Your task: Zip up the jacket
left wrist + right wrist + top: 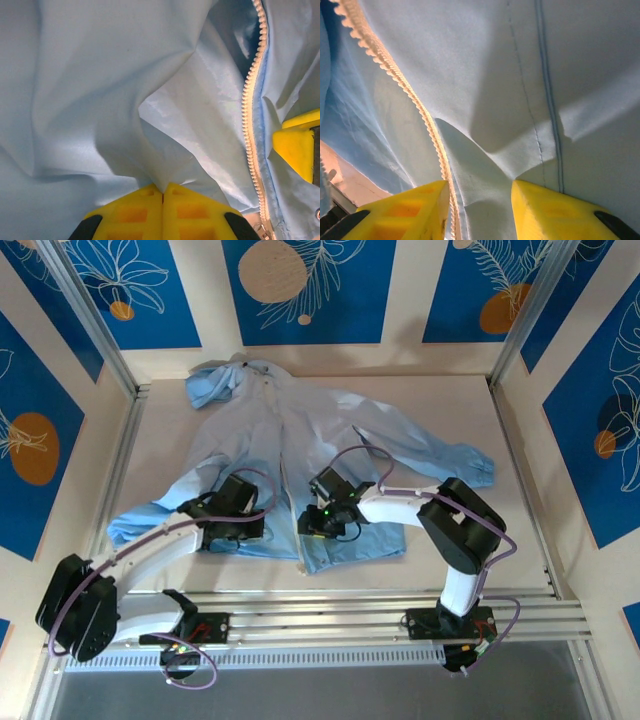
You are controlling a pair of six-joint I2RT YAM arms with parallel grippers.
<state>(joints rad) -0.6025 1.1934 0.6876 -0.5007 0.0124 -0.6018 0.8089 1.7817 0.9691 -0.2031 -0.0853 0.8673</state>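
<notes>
The left gripper [162, 189] has its yellow fingers [135, 212] pressed together, pinching a raised fold of the jacket [300, 430] just beside the zipper [248, 115]. The right gripper [480, 190] has its fingers apart, with a ridge of cloth between them and the zipper's teeth running along one finger. The jacket lies spread on the table [450, 400], with its hood at the far edge and both grippers near its lower hem.
</notes>
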